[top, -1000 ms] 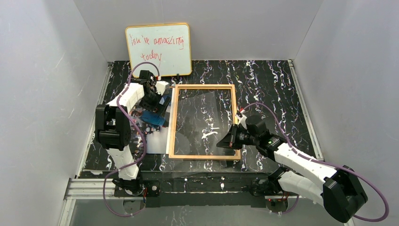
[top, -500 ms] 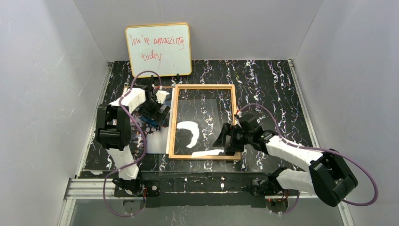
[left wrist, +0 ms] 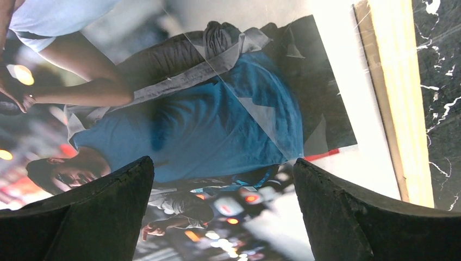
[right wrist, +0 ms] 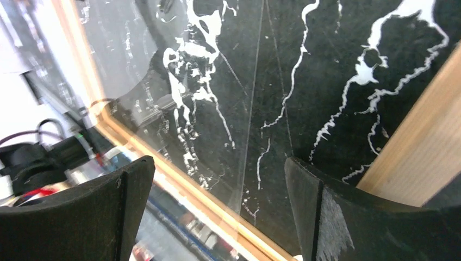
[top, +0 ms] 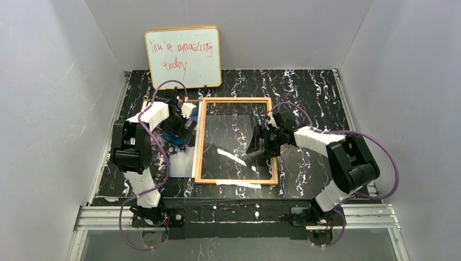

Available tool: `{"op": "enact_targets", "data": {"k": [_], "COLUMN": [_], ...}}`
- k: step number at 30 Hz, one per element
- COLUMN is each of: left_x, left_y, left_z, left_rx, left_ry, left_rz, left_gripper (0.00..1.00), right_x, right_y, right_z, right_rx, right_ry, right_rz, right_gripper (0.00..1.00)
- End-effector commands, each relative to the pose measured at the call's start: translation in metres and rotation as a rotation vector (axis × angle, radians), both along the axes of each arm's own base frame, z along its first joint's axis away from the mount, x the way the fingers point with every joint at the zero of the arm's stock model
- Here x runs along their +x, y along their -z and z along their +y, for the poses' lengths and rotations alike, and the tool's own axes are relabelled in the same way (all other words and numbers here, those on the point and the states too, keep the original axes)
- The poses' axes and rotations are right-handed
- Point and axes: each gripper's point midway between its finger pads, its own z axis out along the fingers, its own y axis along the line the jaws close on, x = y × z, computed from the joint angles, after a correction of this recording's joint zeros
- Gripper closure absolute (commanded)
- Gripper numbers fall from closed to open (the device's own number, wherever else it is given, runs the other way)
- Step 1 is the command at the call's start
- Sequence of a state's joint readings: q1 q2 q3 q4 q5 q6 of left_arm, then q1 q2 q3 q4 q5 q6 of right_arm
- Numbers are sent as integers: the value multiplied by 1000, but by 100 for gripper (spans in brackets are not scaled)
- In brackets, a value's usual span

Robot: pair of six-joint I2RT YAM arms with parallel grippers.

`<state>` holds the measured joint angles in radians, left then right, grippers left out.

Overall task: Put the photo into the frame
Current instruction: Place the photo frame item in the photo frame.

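Marbled table (top: 315, 92) – left tool (left wrist: 220, 168) over photo (left wrist: 206, 119), right tool (right wrist: 217, 163) over frame (right wrist: 424, 152) – both gaping, empty

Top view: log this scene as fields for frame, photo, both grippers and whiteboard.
frame: flat on the table, no photo inside
photo: flat, beside the frame's left rail
left gripper: open, over the photo, holding nothing
right gripper: open, over the frame near its right rail, holding nothing
whiteboard: upright at the table's far edge
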<state>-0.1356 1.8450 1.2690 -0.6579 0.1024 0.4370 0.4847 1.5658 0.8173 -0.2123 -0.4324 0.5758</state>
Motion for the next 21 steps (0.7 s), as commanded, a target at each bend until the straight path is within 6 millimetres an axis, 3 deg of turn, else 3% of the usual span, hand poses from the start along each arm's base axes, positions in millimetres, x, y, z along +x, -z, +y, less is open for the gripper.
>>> {"op": "enact_targets", "data": {"k": [1,12,21], "left_x": [-3,-3,-4], "left_y": [2,7,8], "left_z": [-1,-3,-4], "left_rx": [17,18,19], "left_ry": [11,18,28], "left_rz": [5,13,15], "left_gripper": [3,3,3], "right_x": [11,-19,-16], "right_y": [-6,4,-12], "right_z": [3,17,32], "right_rx": [82,284,429], "right_ry": [-75,-151,-163], "right_rz": [16,174,153], "right_gripper": [1,1,9]}}
